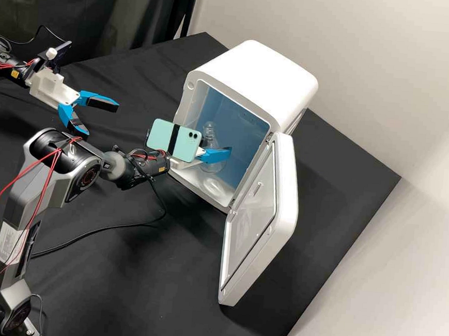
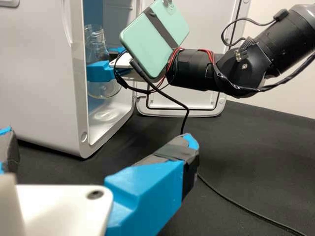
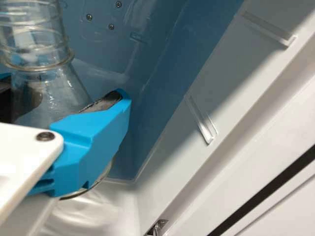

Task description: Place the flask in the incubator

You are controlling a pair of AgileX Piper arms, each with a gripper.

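Jaws of right gripper: closed narrowly on the flask; one blue finger is pressed to its sloping glass side, the other sits at the far side.
Jaws of left gripper: spread wide, holding nothing and touching nothing; above the bench, well apart from the incubator's open front.
Bench: black cloth-covered top, bearing the incubator and both arms.
Incubator: white box with rounded corners and a blue interior; upright, front open.
Door: white, swung wide open, hinged on the side away from the arms.
Right arm: dark grey with red wires; stretched to the opening, its gripper inside the chamber.
Phone: mint green, strapped with a black band to the right arm's wrist, just outside the opening.
Flask: clear glass, conical, threaded neck; upright, low in the blue chamber. Whether its base touches the floor cannot be told.
Cable: black, lying on the bench below the right arm.
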